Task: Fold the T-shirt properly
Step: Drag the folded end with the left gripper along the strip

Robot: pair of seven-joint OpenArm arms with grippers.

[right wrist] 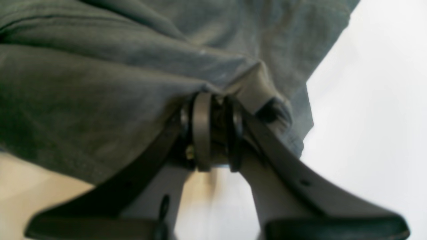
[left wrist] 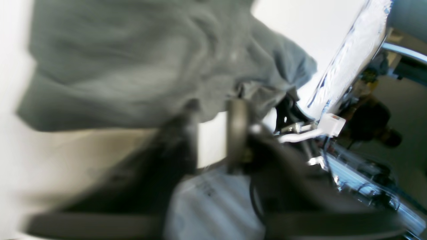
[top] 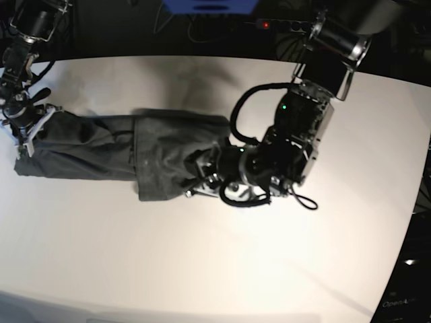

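Observation:
The dark grey T-shirt (top: 101,151) lies as a long, partly folded band across the left half of the white table (top: 269,269). My right gripper (top: 23,138) is at the band's left end. In the right wrist view it (right wrist: 217,100) is shut on a gathered edge of the T-shirt (right wrist: 100,83). My left gripper (top: 199,173) is at the band's right end. The left wrist view is motion-blurred, but the T-shirt (left wrist: 133,66) bunches to a point at the left gripper (left wrist: 213,103), which is still closing.
The bulky body of my left arm (top: 296,141) hangs over the table just right of the shirt. Dark equipment and cables line the far edge, with a blue object (top: 209,5) at the top. A white connector (left wrist: 330,125) shows on the arm.

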